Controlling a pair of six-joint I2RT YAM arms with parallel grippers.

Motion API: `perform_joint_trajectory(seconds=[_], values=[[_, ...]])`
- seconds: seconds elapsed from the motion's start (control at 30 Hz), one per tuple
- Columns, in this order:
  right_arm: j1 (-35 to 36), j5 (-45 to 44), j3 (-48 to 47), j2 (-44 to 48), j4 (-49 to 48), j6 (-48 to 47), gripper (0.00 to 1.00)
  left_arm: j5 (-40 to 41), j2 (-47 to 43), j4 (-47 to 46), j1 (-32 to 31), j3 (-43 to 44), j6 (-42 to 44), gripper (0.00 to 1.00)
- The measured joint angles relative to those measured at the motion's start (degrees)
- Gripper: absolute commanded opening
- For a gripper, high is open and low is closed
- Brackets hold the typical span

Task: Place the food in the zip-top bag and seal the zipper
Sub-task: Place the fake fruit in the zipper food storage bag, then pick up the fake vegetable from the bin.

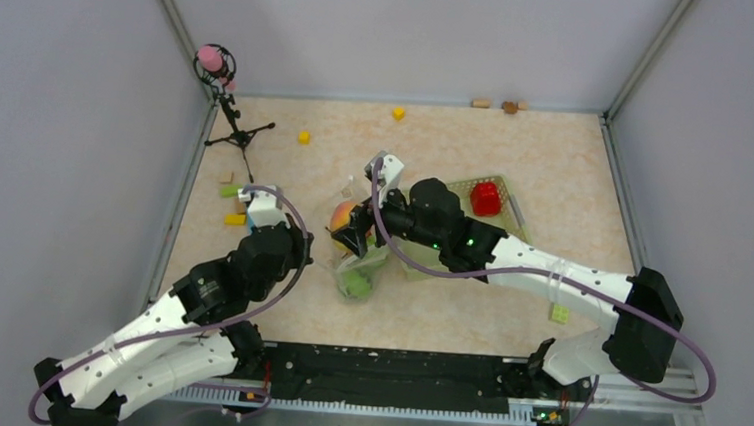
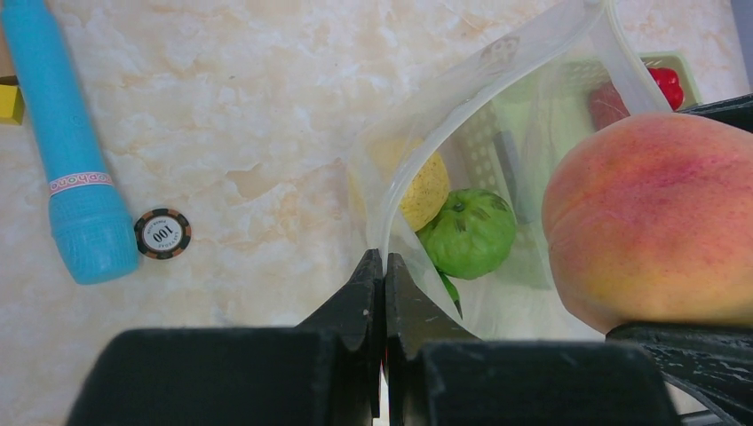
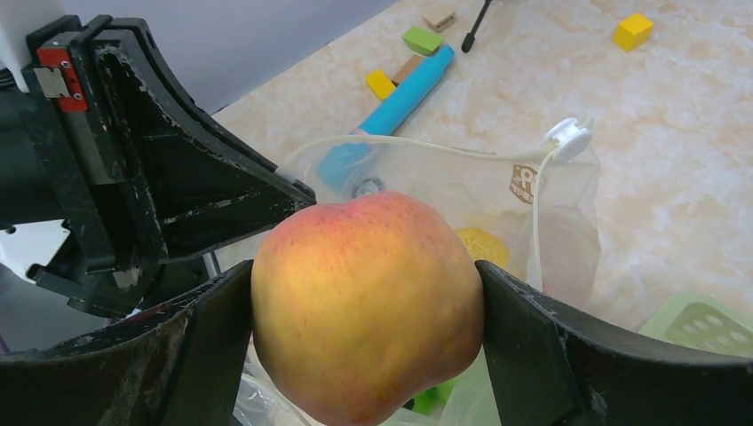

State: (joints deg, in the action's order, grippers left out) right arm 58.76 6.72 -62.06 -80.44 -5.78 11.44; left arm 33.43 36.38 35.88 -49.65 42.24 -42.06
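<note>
My right gripper [image 3: 366, 306] is opening around a peach-orange toy peach [image 3: 366, 306] over the open mouth of the clear zip-top bag [image 3: 550, 222]; the peach also shows in the left wrist view [image 2: 653, 217] and the top view [image 1: 343, 214]. My left gripper [image 2: 384, 259] is shut on the bag's mouth edge [image 2: 377, 213], holding it up. Inside the bag lie a yellow fruit [image 2: 424, 188] and a green fruit [image 2: 469, 232]. The whitish zipper strip [image 3: 417, 144] runs along the open mouth. A red toy [image 1: 485, 198] sits in the green basket [image 1: 508, 194].
A blue cylinder [image 2: 67, 151] and a poker chip [image 2: 162, 232] lie left of the bag. Small yellow cubes [image 1: 303, 137] and coloured blocks [image 1: 232, 191] are scattered at the back and left. A small tripod [image 1: 237, 128] stands at the back left corner.
</note>
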Motion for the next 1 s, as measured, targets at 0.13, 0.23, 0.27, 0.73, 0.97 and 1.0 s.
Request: perform_joint_trajectory(seconds=[0.13,0.23,0.27,0.73,0.97,1.0], values=[[0.02,-0.15,0.00,0.00,0.76,-0.09,0.92,-0.44,-0.52,-0.04,0.00,-0.13,0.00,0.00],[0.02,-0.22,0.00,0.00,1.25,0.00,0.99,-1.05,-0.50,-0.04,0.00,-0.15,0.02,0.00],[0.02,-0.22,0.00,0.00,1.25,0.07,0.99,-1.25,-0.50,-0.07,0.00,-0.15,0.04,0.00],[0.02,-2.10,0.04,1.79,3.54,0.11,0.99,-1.73,-1.07,-0.26,0.00,-0.42,0.04,0.00],[0.09,-14.23,2.43,9.46,5.51,0.35,0.99,-1.70,-1.38,-0.28,0.00,-0.46,0.04,0.00],[0.09,-17.18,3.10,10.95,6.14,0.59,0.99,-1.70,-1.40,-0.31,0.00,-0.46,0.04,0.00]])
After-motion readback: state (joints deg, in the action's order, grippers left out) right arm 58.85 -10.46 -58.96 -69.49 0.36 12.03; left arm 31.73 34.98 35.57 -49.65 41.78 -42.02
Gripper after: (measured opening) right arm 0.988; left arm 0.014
